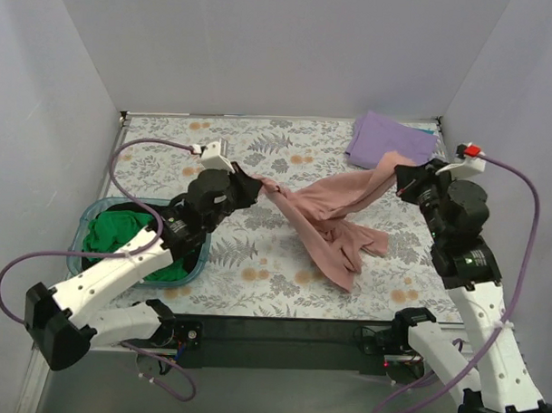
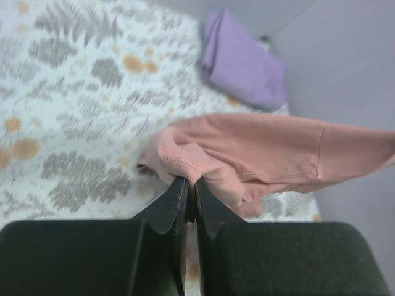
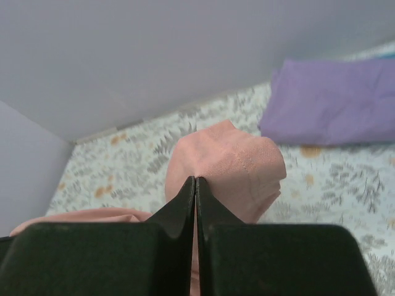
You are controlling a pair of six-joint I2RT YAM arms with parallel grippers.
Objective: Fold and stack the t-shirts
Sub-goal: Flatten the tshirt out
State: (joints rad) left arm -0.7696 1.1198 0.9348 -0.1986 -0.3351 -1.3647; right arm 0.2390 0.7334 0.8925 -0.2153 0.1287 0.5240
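The dusty-pink t-shirt (image 1: 335,213) hangs stretched between my two grippers above the middle of the table, its lower part draped on the cloth. My left gripper (image 1: 257,183) is shut on its left end (image 2: 185,161). My right gripper (image 1: 399,181) is shut on its right end (image 3: 229,161). The lavender-purple t-shirt (image 1: 387,140) lies folded at the back right corner; it also shows in the left wrist view (image 2: 241,61) and the right wrist view (image 3: 336,108). The bright green t-shirt (image 1: 121,233) lies crumpled in the teal basket.
The teal plastic basket (image 1: 80,225) stands at the left, under my left arm. A fern-print cloth (image 1: 256,260) covers the table. Grey walls close the back and both sides.
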